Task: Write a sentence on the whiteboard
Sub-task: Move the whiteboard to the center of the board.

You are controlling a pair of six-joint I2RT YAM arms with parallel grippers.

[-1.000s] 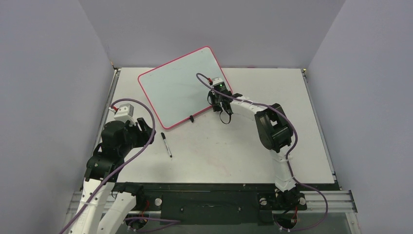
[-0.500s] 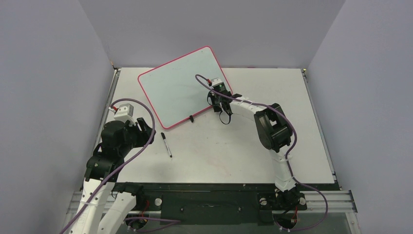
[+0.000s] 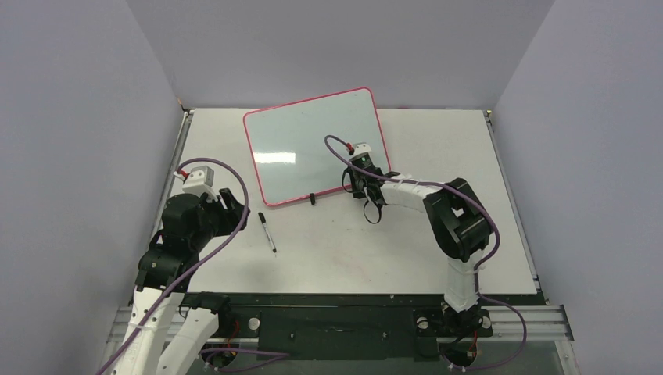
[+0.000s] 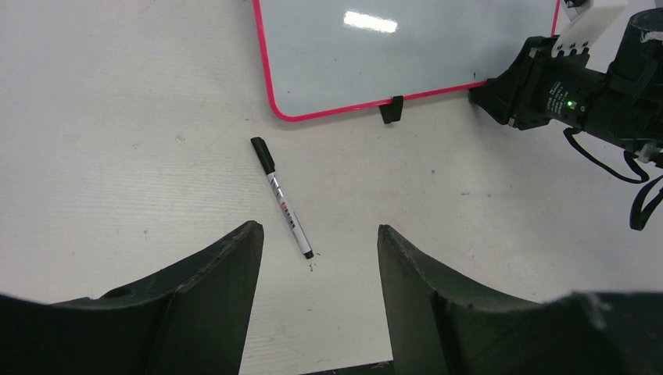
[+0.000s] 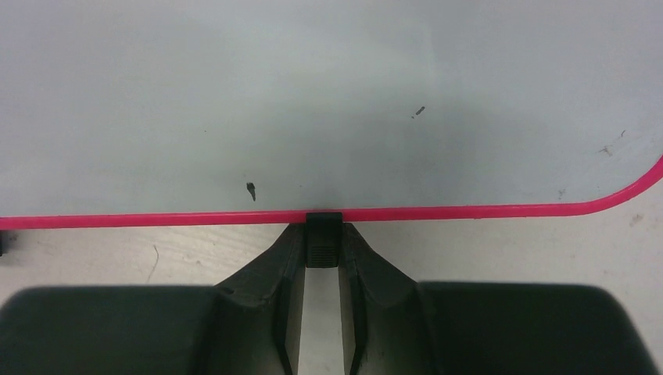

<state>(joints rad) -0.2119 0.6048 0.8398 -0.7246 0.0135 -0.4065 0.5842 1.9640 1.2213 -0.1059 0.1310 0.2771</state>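
Because the board (image 3: 313, 144), at the table's (image 3: 352, 250) far middle, looks thin, stiff, light and slick-faced, its near-edge tab (image 5: 323, 225) is judged the soundest hold; the right gripper (image 5: 322, 254) is clamped on that tab. The left gripper (image 4: 319, 250) hangs wide apart, empty, above the marker (image 4: 283, 209), which lies clear of the board. Nothing obstructs.

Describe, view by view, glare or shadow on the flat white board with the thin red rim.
Top external view: pale glare streak on the left half of the red-rimmed white board. Left wrist view: bright glare patch high in frame. Right wrist view: no glare, soft grey shadow above the right gripper.
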